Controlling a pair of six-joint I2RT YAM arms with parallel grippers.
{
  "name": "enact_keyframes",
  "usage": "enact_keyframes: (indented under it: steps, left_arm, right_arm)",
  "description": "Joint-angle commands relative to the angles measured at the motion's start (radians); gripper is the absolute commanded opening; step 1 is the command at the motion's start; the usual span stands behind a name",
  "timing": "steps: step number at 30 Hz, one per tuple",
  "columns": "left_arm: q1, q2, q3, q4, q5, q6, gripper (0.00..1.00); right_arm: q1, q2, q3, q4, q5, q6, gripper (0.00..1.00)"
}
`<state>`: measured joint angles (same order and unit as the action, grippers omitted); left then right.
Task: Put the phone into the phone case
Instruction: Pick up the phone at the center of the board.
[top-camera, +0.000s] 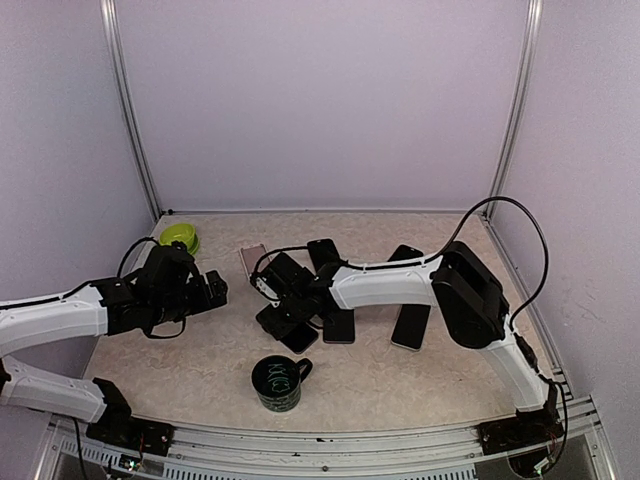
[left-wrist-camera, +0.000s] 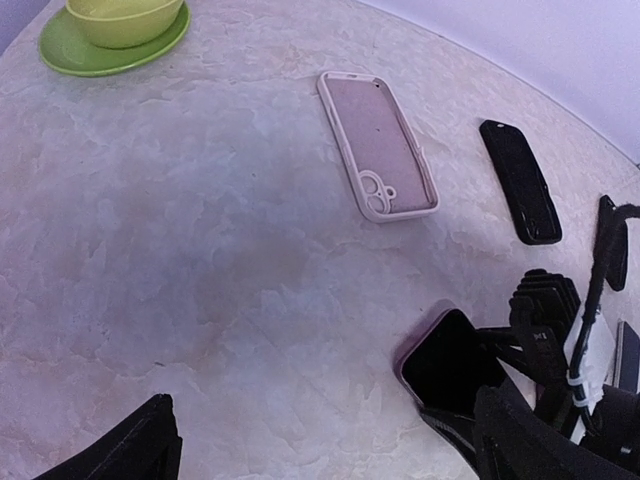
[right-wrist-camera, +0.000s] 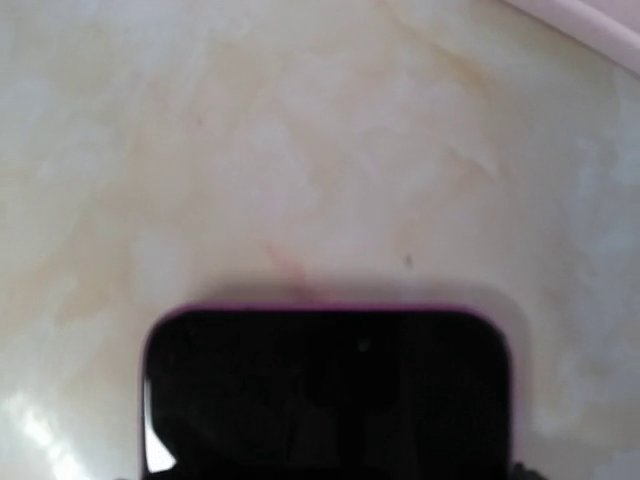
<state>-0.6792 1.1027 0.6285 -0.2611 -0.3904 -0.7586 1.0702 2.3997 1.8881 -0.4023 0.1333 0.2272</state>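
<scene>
**Fig. 1.** Workspace from three views. The phone (left-wrist-camera: 450, 362), dark-screened with a pink rim, lay flat on the marbled table (left-wrist-camera: 200, 250), its rounded end jutting out from the right gripper (top-camera: 285, 320). In the left wrist view the black parts of that gripper stood over and on either side of the phone's far portion. In the right wrist view the phone's end filled the lower middle of the frame, directly ahead of the pincer. The fingers themselves could not be made out, so whether the right pincer pinched the phone or merely bracketed it could not be told.

The left gripper (left-wrist-camera: 325, 425) hung above bare tabletop with its fingers (left-wrist-camera: 135, 450) spread wide and nothing between them. The phone lay near it, ahead and to its right.

The phone case (left-wrist-camera: 378, 145), pale pink with its hollow side up, lay apart from the phone, farther back on the table. A dark handset (left-wrist-camera: 520, 182) lay beside the case. A green bowl (left-wrist-camera: 125, 15) sat on a green plate (left-wrist-camera: 70, 55) at the far left. A black mug (top-camera: 278, 383) stood near the front edge.
</scene>
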Motion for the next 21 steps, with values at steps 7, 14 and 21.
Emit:
enact_keyframes:
  steps: [7, 14, 21]
  left_arm:
    - [0.012, 0.039, 0.017, 0.045, 0.069, 0.024, 0.99]
    - [0.013, 0.063, 0.025, 0.098, 0.143, 0.035, 0.99]
    - [0.013, 0.055, 0.019, 0.182, 0.229, 0.057, 0.99]
  right_arm:
    - [-0.001, -0.22, -0.22, 0.225, 0.027, -0.139, 0.4]
    - [0.011, -0.338, -0.356, 0.341, 0.051, -0.195, 0.4]
    - [0.034, -0.423, -0.454, 0.425, 0.032, -0.264, 0.41]
